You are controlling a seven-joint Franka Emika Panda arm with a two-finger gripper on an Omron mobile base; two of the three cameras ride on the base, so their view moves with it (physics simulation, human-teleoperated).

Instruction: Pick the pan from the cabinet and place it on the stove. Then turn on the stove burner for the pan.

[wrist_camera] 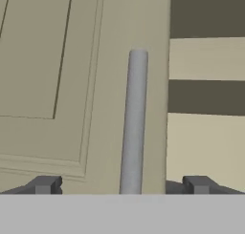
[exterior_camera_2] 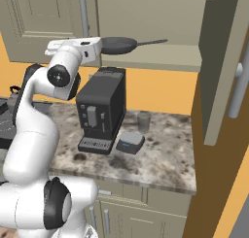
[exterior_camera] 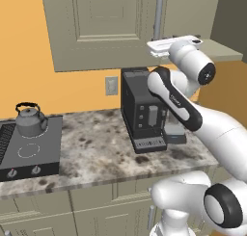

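The pan [exterior_camera_2: 118, 45], dark grey and round, lies on the bottom shelf of the open cabinet [exterior_camera_2: 160, 18], with its thin handle pointing right. My gripper [wrist_camera: 122, 185] is open and held up at the cabinet's closed left door [exterior_camera: 96, 23]. That door's vertical bar handle [wrist_camera: 134, 123] stands between the two finger tips, and nothing is gripped. In the right base view the white hand sits just left of the pan. The stove [exterior_camera: 46, 155] lies low at the far left of the counter, with white burner rings and two front knobs [exterior_camera: 36, 170].
A grey kettle [exterior_camera: 29, 120] stands on the stove's back burner. A black coffee machine [exterior_camera_2: 101, 110] stands on the counter below the hand, with a glass [exterior_camera_2: 143, 121] and a small grey box [exterior_camera_2: 130, 141] beside it. The cabinet's right door [exterior_camera_2: 221, 62] is swung open.
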